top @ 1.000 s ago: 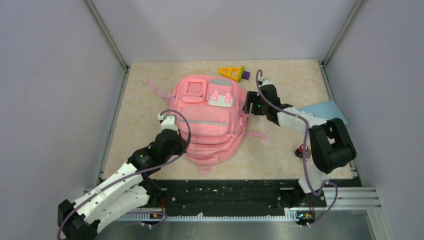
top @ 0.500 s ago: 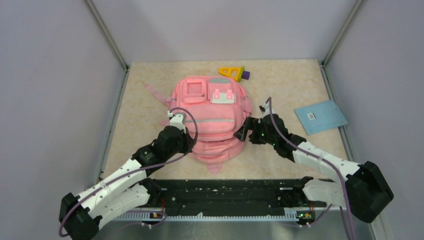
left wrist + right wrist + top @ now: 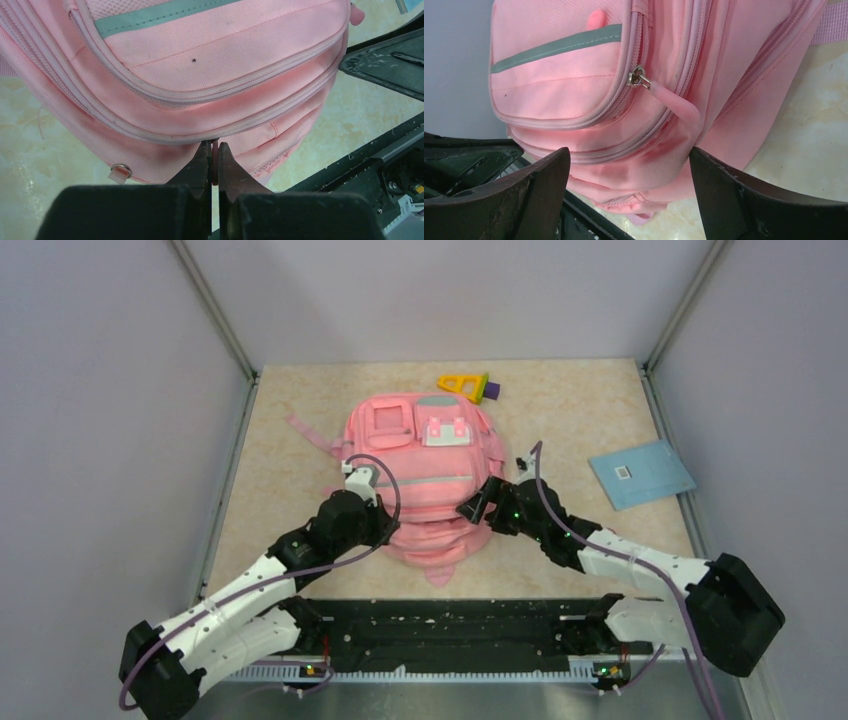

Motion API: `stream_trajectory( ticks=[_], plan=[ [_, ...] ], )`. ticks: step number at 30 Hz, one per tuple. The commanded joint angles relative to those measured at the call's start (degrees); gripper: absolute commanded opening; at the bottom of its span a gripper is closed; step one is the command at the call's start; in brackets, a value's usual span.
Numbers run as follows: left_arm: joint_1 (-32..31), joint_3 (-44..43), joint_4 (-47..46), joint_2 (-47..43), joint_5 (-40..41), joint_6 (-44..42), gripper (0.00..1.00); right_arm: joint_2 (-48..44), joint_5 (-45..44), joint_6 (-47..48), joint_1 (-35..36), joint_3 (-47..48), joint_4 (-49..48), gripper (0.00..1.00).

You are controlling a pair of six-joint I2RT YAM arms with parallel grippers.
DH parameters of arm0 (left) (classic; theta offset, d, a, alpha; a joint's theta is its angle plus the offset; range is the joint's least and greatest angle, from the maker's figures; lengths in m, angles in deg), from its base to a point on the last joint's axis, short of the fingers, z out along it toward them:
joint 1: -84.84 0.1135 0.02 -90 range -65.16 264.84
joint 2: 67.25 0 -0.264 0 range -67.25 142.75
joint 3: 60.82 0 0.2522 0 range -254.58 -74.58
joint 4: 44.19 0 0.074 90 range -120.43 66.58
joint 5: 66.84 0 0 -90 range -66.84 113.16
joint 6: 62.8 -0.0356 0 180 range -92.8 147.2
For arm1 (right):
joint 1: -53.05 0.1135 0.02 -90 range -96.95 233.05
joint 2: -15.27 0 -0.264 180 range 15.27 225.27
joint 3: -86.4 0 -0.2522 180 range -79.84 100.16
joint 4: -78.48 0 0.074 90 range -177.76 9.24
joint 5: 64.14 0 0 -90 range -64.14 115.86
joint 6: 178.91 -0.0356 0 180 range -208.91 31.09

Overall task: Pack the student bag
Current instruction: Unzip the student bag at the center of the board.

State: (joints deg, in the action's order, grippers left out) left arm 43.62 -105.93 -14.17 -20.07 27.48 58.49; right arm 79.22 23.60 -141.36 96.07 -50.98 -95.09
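The pink student bag (image 3: 420, 465) lies flat mid-table, front pockets up. My left gripper (image 3: 386, 528) is at its near left edge, shut on a thin pink zipper pull (image 3: 214, 161) of the main zip; in the left wrist view the gripper (image 3: 213, 146) has its jaws pressed together on the tab. My right gripper (image 3: 473, 506) is at the bag's near right side. In the right wrist view it (image 3: 629, 155) is wide open and straddles the bag's corner (image 3: 644, 165) with nothing gripped. A front-pocket zipper slider (image 3: 639, 79) with a pink pull shows above it.
A yellow and purple toy (image 3: 468, 387) lies behind the bag. A blue booklet (image 3: 640, 472) lies at the right. The black base rail (image 3: 450, 625) runs along the near edge. Walls close in the left, right and back.
My right arm has swung from the bag's far right side down to its near right side and risen a little, which uncovers the booklet. My left gripper has shifted slightly right, still on the pull.
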Motion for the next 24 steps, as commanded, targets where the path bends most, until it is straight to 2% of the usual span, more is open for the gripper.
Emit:
stream_trajectory(
  ticks=[1, 4, 6, 10, 13, 17, 24],
  plan=[
    [0.25, 0.04, -7.82, -0.35, -0.97, -0.46, 0.00, 4.14, -1.01, -1.05, 0.92, 2.18, -6.27, 0.85],
    [0.19, 0.28, -8.02, -0.74, -1.06, -0.76, 0.00, 6.77, -1.00, -0.75, 0.96, 3.10, -7.26, 0.81],
    [0.24, 0.33, -8.25, -1.08, -1.23, -1.09, 0.00, 8.15, -1.70, -0.62, 1.01, 3.05, -8.38, 0.70],
    [0.25, 0.01, -7.98, -1.75, -0.87, -2.15, 0.00, 8.79, -5.12, 0.70, 0.96, 3.53, -8.53, 0.33],
    [0.32, -0.71, -6.03, -2.45, 1.74, -2.95, 0.00, 7.54, -9.07, 3.54, 0.52, 4.81, -5.01, 0.02],
    [2.29, -2.05, -2.21, -2.97, 6.60, -3.20, 0.00, 4.75, -10.39, 7.04, -2.74, 5.33, -1.61, 0.00],
    [12.09, -3.60, -3.75, -2.51, 5.47, -6.34, 0.00, 0.44, -8.50, 13.65, -10.01, 6.51, 5.16, 0.00]
  ],
)
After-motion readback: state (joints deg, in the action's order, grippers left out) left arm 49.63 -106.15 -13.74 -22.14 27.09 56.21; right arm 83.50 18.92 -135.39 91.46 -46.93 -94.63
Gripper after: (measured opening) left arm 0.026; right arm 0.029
